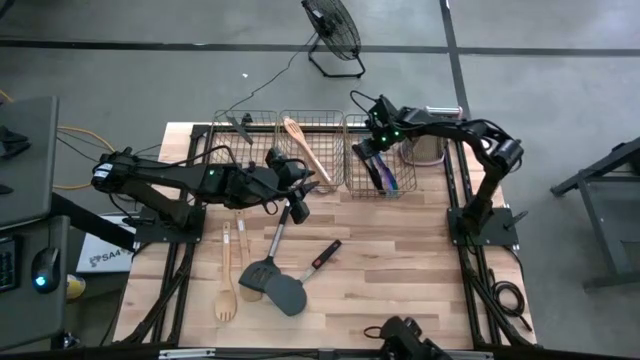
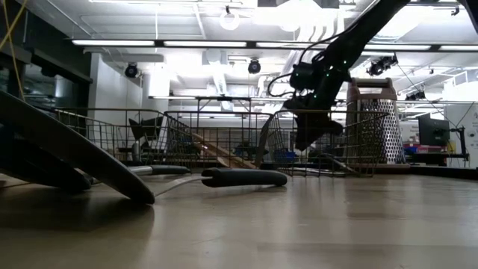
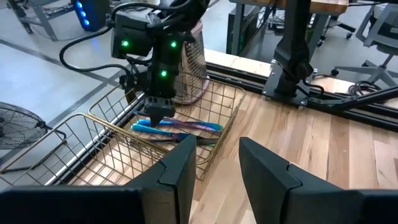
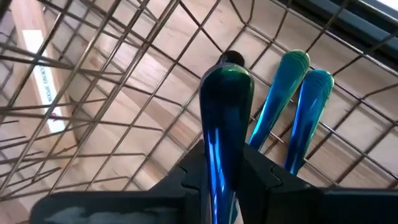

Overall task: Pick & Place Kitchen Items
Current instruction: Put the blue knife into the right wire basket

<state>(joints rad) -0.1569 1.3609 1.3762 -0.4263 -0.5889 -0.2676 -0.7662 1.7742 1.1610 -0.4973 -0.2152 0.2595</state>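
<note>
My right gripper (image 1: 378, 140) reaches down into the far right wire basket (image 1: 362, 185) and is shut on a slim teal-blue utensil (image 4: 225, 106). Two more teal pieces (image 4: 298, 106) lie on the basket's floor, with blue and purple pieces (image 3: 180, 127) beside them. My left gripper (image 3: 217, 162) hovers open over the table's middle (image 1: 298, 200) with nothing between its fingers. A wooden spoon (image 1: 300, 145) leans in the middle basket. On the table lie two dark spatulas (image 1: 275, 280) and a wooden spoon and fork (image 1: 228, 280). My right gripper pinches the teal-blue utensil by its stem (image 4: 219, 155) between the two fingers (image 4: 264, 177), just behind its rounded end (image 4: 227, 78). The fingers slant down from above and lie along the piece. The rounded end points down at the basket floor beside the other teal pieces; whether it touches I cannot tell.
A metal box grater (image 1: 425, 145) stands just right of the right basket. The left wire basket (image 1: 245, 135) holds a dark tool. A floor fan (image 1: 335, 35) stands beyond the far edge. Bare wood spreads over the near right of the table (image 1: 400, 280).
</note>
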